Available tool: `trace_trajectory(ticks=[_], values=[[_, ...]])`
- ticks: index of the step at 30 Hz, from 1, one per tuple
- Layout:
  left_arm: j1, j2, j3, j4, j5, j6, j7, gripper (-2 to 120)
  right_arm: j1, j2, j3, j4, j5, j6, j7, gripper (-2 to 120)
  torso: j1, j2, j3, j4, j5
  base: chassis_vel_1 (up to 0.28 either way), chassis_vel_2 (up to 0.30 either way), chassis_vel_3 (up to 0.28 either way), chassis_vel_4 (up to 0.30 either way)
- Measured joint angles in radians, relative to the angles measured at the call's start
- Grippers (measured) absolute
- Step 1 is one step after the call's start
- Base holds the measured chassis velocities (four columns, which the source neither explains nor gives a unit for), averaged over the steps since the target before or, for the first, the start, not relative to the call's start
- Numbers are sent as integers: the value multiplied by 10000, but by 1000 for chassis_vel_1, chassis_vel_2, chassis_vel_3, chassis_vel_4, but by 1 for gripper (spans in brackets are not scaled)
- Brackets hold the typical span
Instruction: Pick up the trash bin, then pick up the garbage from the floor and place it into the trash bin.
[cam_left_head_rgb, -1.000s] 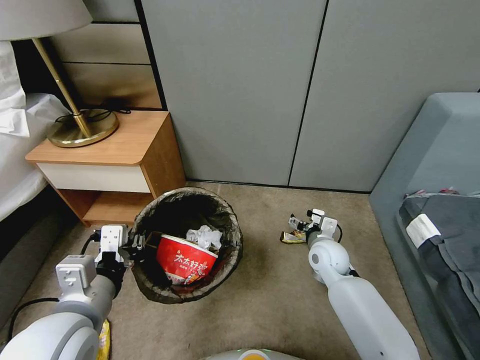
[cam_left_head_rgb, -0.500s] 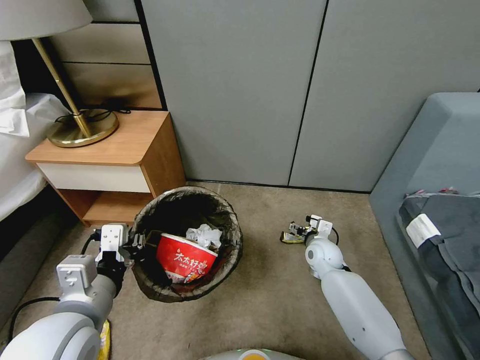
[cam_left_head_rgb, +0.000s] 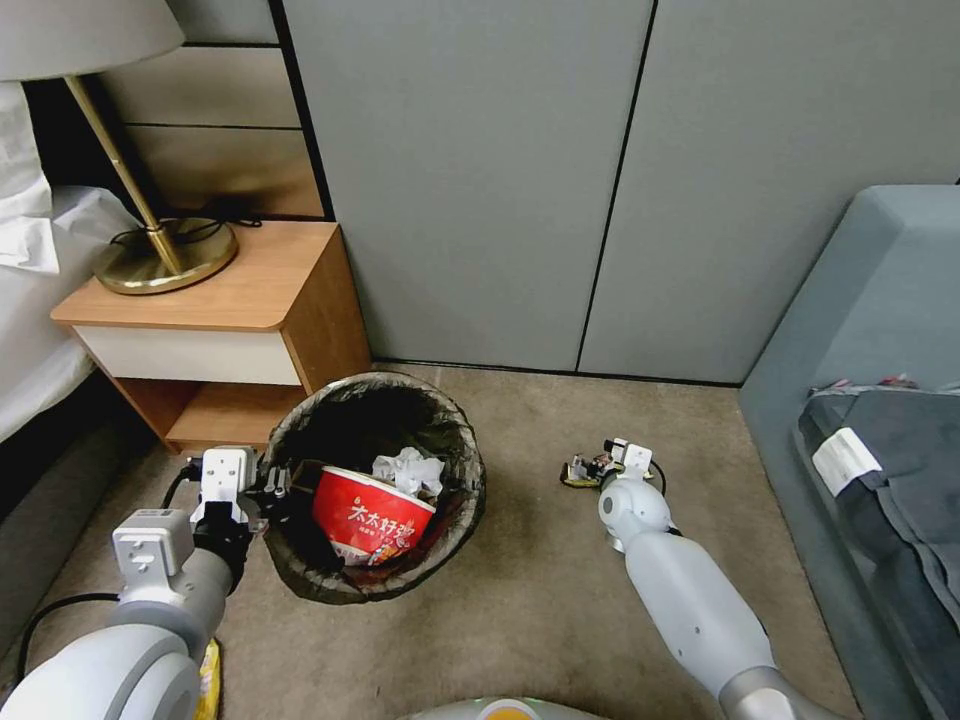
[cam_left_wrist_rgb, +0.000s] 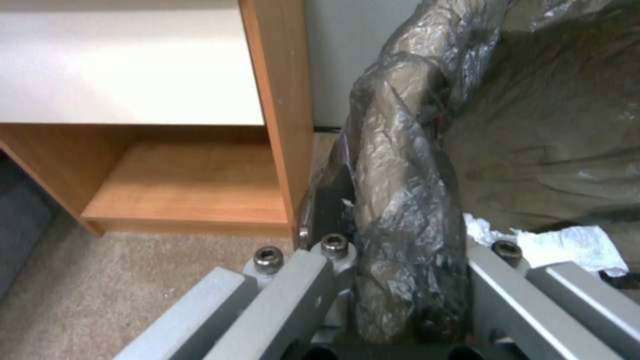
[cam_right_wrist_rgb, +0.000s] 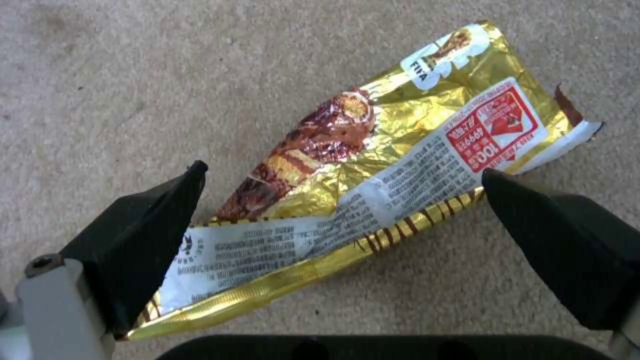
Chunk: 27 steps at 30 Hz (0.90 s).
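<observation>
The trash bin (cam_left_head_rgb: 300, 580), white with a dark liner, sits on the carpet in front of the nightstand. My left gripper (cam_left_head_rgb: 272, 492) is shut on its near-left rim. In the left wrist view the liner-wrapped rim (cam_left_wrist_rgb: 400, 190) is clamped between the fingers (cam_left_wrist_rgb: 313, 270) of my left gripper (cam_left_wrist_rgb: 408, 252). Inside lie a red noodle bowl (cam_left_head_rgb: 370, 520) and a crumpled white tissue (cam_left_head_rgb: 408, 472). Garbage on the floor: a gold snack wrapper (cam_left_head_rgb: 576, 477) (cam_right_wrist_rgb: 373, 165). My right gripper (cam_left_head_rgb: 590, 467) (cam_right_wrist_rgb: 343, 176) is low over it, open, with one finger on each side.
A wooden nightstand (cam_left_head_rgb: 230, 300) with a brass lamp base (cam_left_head_rgb: 165, 260) stands at the left, beside a bed (cam_left_head_rgb: 30, 330). A grey sofa (cam_left_head_rgb: 880, 300) fills the right. Grey wall panels (cam_left_head_rgb: 600, 180) close the back. A yellow wrapper (cam_left_head_rgb: 208, 680) lies by my left arm.
My right arm has dropped lower and its gripper has slid slightly left, down onto the gold wrapper. The left arm and the bin have not moved.
</observation>
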Motion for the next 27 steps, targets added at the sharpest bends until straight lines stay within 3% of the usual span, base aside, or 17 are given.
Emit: trace_trajectory(ticks=[27], values=[[-140, 133, 46, 0, -6, -74, 43, 1, 188, 204, 164, -629, 567, 257, 216, 100, -1, 0, 0, 0, 0, 0, 0, 0, 0]])
